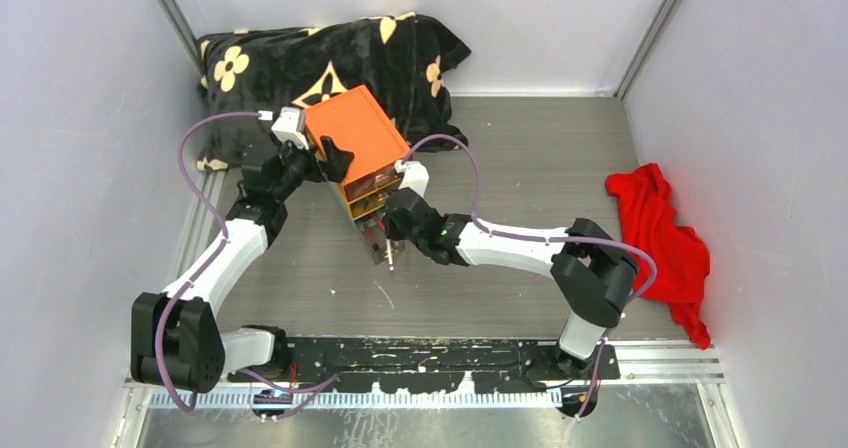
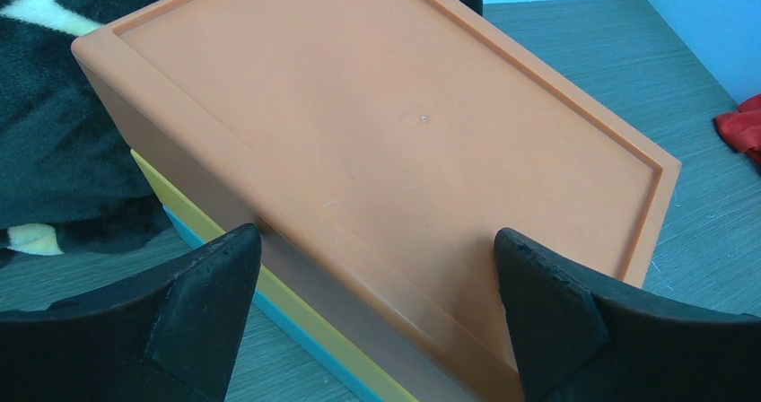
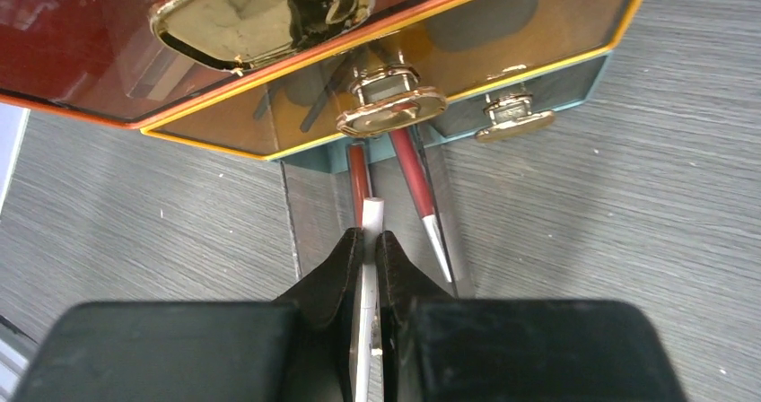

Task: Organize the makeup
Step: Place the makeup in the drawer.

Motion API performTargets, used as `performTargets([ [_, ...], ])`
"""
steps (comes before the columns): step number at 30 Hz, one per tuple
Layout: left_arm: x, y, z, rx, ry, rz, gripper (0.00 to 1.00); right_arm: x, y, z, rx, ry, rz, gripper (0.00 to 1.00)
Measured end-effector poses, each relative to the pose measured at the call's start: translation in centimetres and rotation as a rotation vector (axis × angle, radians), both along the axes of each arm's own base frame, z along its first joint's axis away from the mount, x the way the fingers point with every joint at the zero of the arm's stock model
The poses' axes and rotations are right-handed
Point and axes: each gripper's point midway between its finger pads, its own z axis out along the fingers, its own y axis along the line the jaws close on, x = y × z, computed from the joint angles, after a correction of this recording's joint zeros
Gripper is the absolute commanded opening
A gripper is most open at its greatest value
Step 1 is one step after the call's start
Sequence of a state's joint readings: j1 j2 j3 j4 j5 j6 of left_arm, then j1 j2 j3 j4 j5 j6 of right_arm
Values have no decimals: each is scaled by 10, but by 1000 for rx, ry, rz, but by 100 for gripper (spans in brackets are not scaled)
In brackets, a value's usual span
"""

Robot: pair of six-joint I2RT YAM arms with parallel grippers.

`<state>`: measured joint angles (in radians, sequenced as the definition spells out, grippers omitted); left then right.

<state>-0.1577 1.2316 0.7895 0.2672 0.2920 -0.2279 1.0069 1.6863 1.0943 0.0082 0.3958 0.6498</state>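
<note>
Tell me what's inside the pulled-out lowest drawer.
A silver-tipped pencil lying loose and a white-ended pencil pinched by the right hand. The loose one's far end hides under the upper drawers.

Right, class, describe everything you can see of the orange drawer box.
The orange box stands on the table, beside a black flowered blanket. It looks like plastic: a rimmed lid over three tinted clear drawers edged orange, yellow and teal, each with a gold knob. The lowest drawer seems pulled out, with red pencils in it. The left gripper straddles its top edge, open; whether it touches is unclear.
</note>
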Motion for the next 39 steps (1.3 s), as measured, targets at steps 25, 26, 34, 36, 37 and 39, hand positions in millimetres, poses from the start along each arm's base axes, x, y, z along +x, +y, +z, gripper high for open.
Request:
performTargets([
  [25, 0, 0, 0, 0, 0, 0, 100, 10, 36, -35, 21, 50, 29, 40],
  [26, 0, 0, 0, 0, 0, 0, 100, 10, 36, -37, 15, 53, 31, 43],
  [34, 0, 0, 0, 0, 0, 0, 100, 12, 36, -35, -6, 34, 47, 45],
  [36, 0, 0, 0, 0, 0, 0, 100, 12, 35, -31, -8, 23, 53, 45],
  [37, 0, 0, 0, 0, 0, 0, 100, 12, 34, -28, -7, 16, 55, 45],
  [39, 0, 0, 0, 0, 0, 0, 100, 10, 30, -16, 0, -2, 60, 44],
])
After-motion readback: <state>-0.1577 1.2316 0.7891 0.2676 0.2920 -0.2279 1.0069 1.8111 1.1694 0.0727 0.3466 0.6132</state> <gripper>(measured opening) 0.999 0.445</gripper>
